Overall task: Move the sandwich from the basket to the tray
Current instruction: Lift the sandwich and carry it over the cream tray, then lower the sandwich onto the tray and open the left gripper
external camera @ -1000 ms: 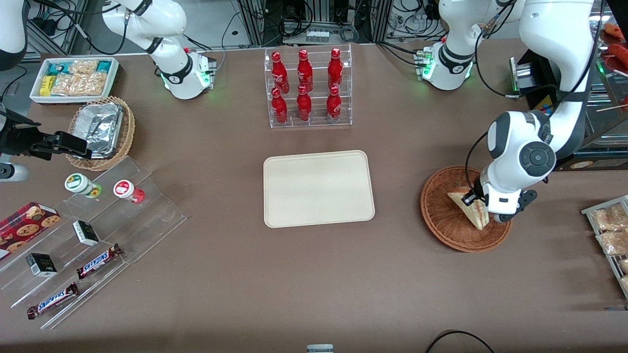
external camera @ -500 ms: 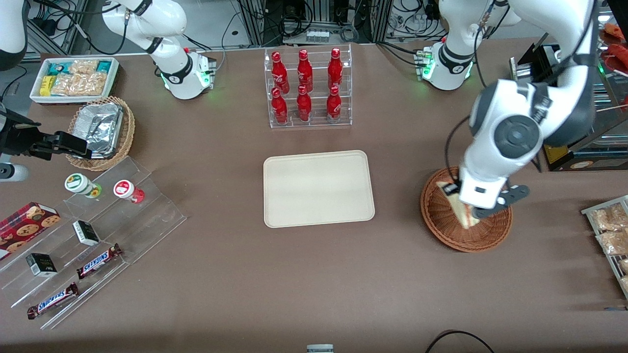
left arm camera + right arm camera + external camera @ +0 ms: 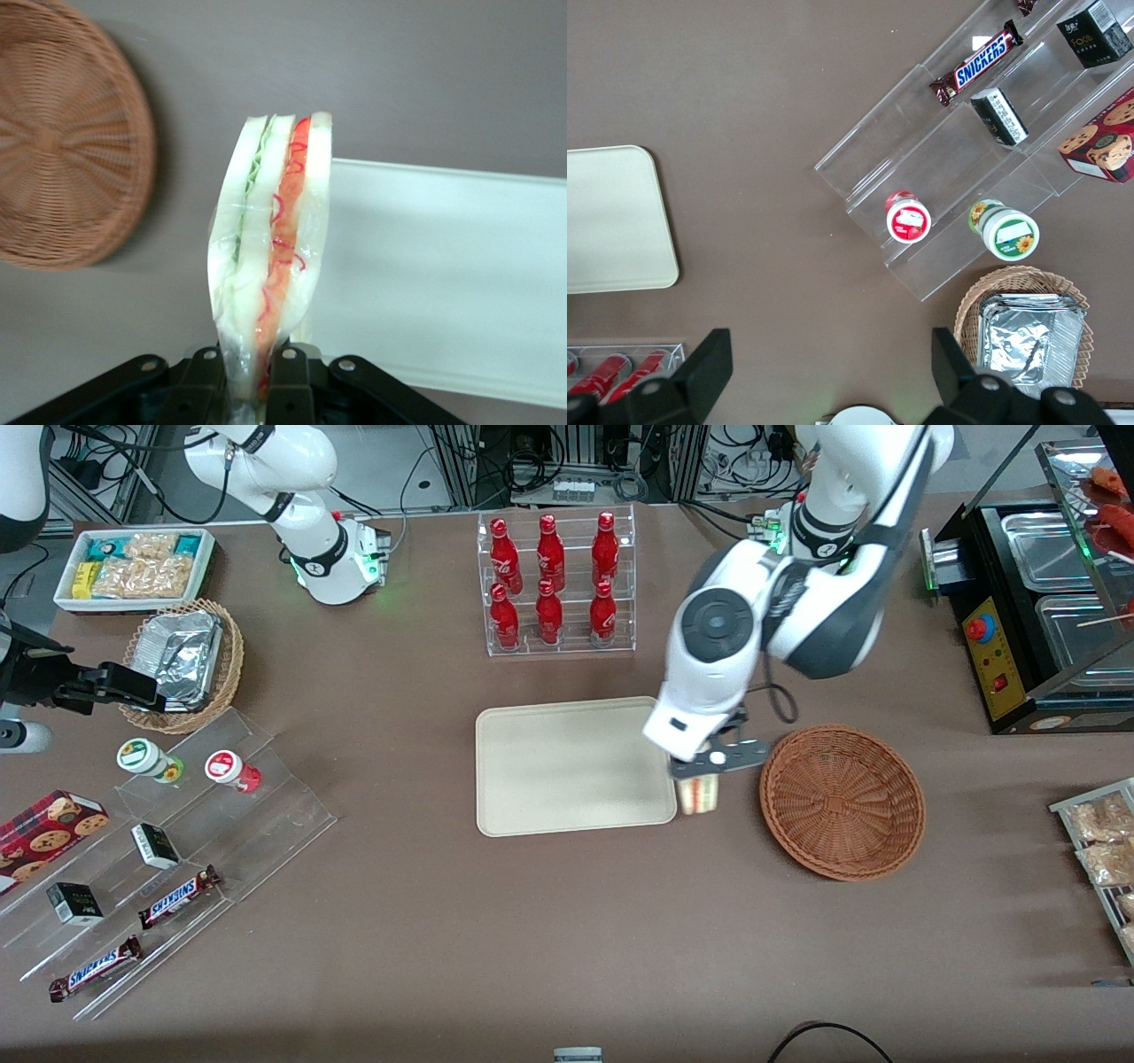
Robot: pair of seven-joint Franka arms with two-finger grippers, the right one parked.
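My left gripper point(image 3: 700, 772) point(image 3: 247, 372) is shut on the sandwich point(image 3: 698, 795) point(image 3: 270, 257), a wrapped wedge of pale bread with an orange-red and green filling. It hangs in the air between the cream-beige tray point(image 3: 567, 766) point(image 3: 443, 266) and the reddish-brown wicker basket point(image 3: 842, 802) point(image 3: 66, 133), just over the tray's edge nearest the basket. Nothing lies in the basket or on the tray. The tray's corner also shows in the right wrist view point(image 3: 611, 221).
A clear rack of red bottles point(image 3: 554, 584) stands farther from the front camera than the tray. Toward the parked arm's end are a tan basket with a foil container point(image 3: 182, 660), a white bin of snacks point(image 3: 133, 567) and stepped acrylic shelves point(image 3: 177, 841). A black appliance point(image 3: 1036, 611) stands at the working arm's end.
My gripper has lifted the sandwich out of the basket and carried it sideways to the tray's edge. The basket now holds nothing.
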